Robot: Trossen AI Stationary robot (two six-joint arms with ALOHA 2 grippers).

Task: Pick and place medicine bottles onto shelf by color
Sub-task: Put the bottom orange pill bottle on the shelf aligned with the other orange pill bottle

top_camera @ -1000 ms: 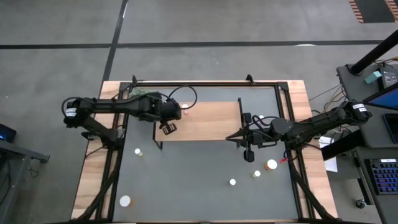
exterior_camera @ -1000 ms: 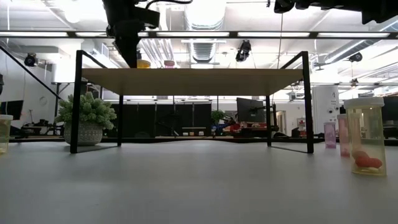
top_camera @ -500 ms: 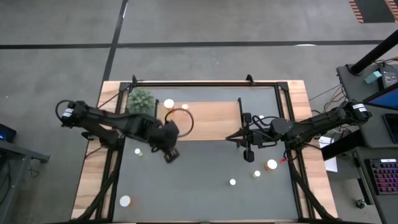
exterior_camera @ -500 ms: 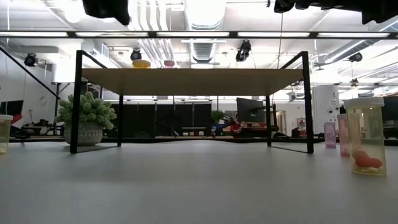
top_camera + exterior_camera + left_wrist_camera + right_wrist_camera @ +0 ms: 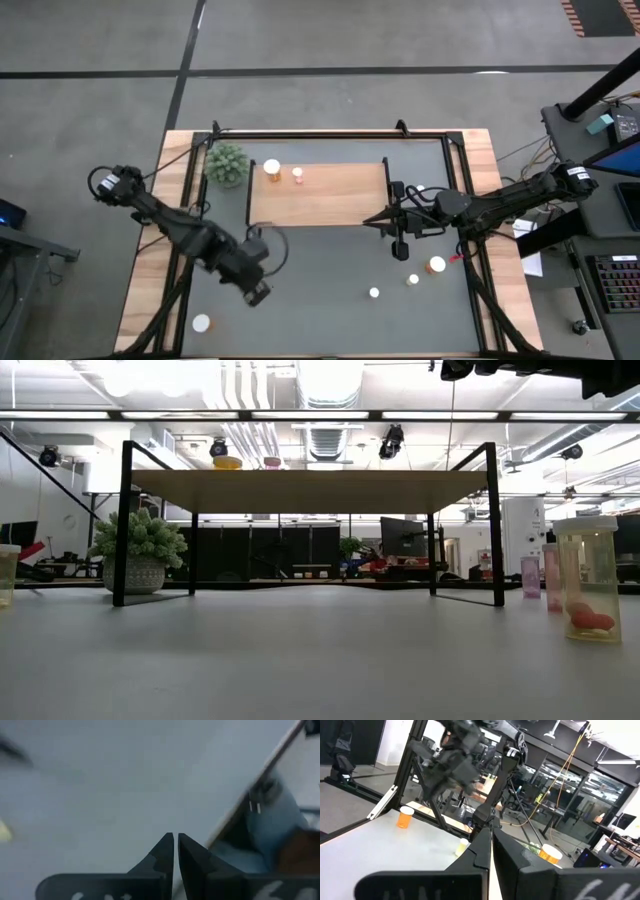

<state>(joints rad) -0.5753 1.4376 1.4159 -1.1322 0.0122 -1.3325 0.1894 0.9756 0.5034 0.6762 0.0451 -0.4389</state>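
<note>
The light-wood shelf [image 5: 330, 195] stands at the table's far middle. On its left end stand an orange bottle [image 5: 272, 168] and a smaller pink bottle [image 5: 297, 175]; both tops show in the low view [image 5: 228, 462]. My left gripper [image 5: 257, 293] is shut and empty above the table's near left part, its fingertips together in the left wrist view [image 5: 175, 851]. My right gripper [image 5: 401, 250] is shut and empty, waiting with its fingertips over the shelf's near right corner. More bottles stand on the table: an orange one [image 5: 437, 265], a yellow one [image 5: 412, 281], a small white-capped one [image 5: 374, 293] and one at the near left [image 5: 202, 323].
A green spiky plant [image 5: 227, 163] stands in its pot off the shelf's far left corner. In the low view a tall bottle [image 5: 590, 580] and two pink ones [image 5: 530, 576] stand at the right, past the shelf's black legs [image 5: 495, 525]. The middle of the table shows bare grey surface.
My left gripper has left the shelf's left end and swung toward the table's near edge, now over the near left part of the table. The orange bottle, hidden under the arm before, now shows standing on the shelf. My right arm has kept still.
</note>
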